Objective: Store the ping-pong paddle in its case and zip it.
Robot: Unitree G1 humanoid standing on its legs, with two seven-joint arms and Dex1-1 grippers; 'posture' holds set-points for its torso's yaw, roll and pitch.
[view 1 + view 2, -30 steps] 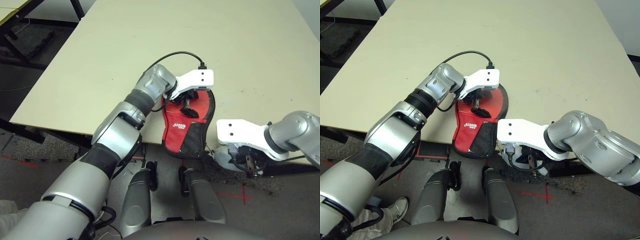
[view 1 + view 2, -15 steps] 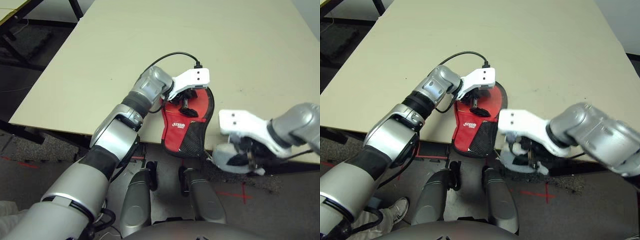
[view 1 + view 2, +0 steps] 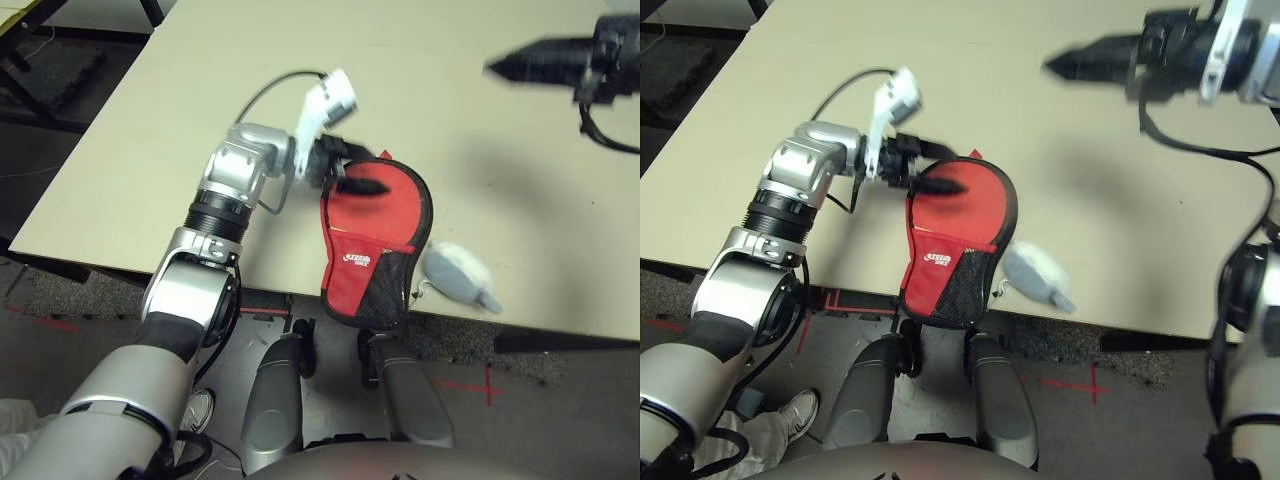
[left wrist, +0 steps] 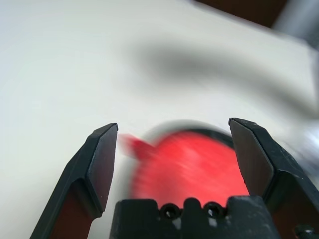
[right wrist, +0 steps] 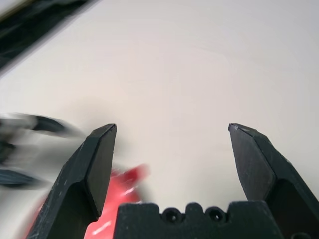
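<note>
Your left gripper (image 3: 375, 170) is wide open over the red case (image 3: 368, 240). Your right gripper (image 5: 173, 127) let go of the grey lump (image 3: 459, 273) and moved away, wide open.

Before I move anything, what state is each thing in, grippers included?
Left gripper: open, at the case's far part
Right gripper: open, holding nothing
Case: lying flat, near end past the table edge; zip state unclear
Red tab: sticking out at the case's far end
Whitish-grey wad: lying on the table, right of the case, ungripped
</note>
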